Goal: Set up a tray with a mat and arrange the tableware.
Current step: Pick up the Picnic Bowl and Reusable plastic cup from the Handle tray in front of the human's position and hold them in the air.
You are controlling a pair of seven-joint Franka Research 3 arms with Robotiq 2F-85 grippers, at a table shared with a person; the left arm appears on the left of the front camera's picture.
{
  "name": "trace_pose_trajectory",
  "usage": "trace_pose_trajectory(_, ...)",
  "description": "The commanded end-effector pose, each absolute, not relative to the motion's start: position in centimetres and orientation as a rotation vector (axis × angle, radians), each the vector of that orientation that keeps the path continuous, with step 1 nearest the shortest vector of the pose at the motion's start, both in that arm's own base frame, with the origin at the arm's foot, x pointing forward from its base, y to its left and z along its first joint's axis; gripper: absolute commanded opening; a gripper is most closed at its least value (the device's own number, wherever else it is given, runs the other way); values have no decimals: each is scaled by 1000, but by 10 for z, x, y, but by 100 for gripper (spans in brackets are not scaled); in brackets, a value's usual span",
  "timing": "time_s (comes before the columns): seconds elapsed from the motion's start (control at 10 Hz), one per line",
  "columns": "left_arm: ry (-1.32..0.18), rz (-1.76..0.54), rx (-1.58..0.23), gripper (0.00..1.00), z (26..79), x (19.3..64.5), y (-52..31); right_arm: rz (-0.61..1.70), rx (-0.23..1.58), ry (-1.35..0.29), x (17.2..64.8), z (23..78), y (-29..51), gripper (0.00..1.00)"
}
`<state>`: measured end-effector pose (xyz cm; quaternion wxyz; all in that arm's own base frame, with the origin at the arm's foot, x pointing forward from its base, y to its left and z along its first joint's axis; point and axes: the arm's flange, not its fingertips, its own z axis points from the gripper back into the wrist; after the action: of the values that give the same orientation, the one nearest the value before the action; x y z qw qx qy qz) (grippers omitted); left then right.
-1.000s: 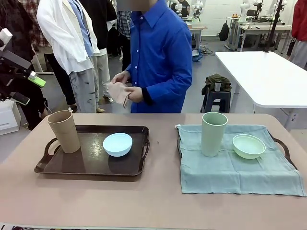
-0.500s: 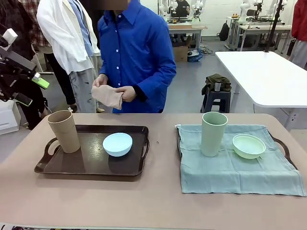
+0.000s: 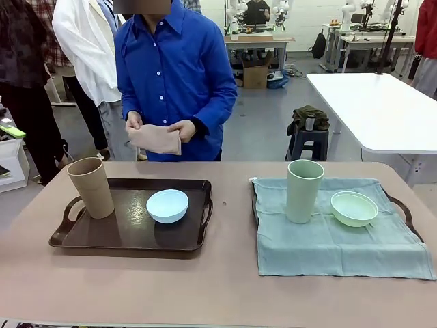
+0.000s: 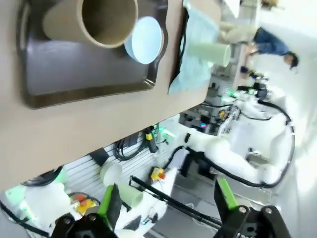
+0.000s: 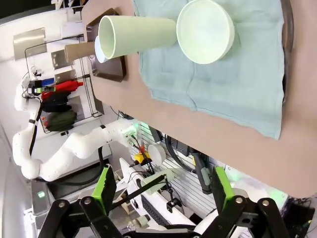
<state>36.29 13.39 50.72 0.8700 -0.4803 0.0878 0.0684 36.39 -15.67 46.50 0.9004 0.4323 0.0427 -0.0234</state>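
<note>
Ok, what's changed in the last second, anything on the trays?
The person stepped toward picture left and now stands behind the brown tray, holding the folded tan cloth flatter than before. The left gripper drew back to the left edge of the front view, open as before. The tan cup, light blue bowl, pale green cup, pale green bowl and green mat stayed put.

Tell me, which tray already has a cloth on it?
The right tray, holding the pale green cup and bowl: a blue-green cloth covers it. The left tray has none.
</note>
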Motion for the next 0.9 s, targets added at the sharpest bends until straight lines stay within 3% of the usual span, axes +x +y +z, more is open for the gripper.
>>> trace_pose_trajectory(0.0, 94, 192, -1055, 100, 521, 370, 146, -44, 925, 79, 374, 469, -160, 100)
trace_pose_trajectory(0.3, -30, 181, -1010, 100, 516, 359, 135, -48, 903, 87, 371, 463, -159, 100)
trace_pose_trajectory(0.4, 73, 212, -1044, 100, 520, 367, 157, -48, 903, 87, 371, 463, -159, 100)
trace_pose_trajectory(0.8, 73, 212, -1044, 100, 520, 367, 157, -48, 903, 87, 371, 463, -159, 100)
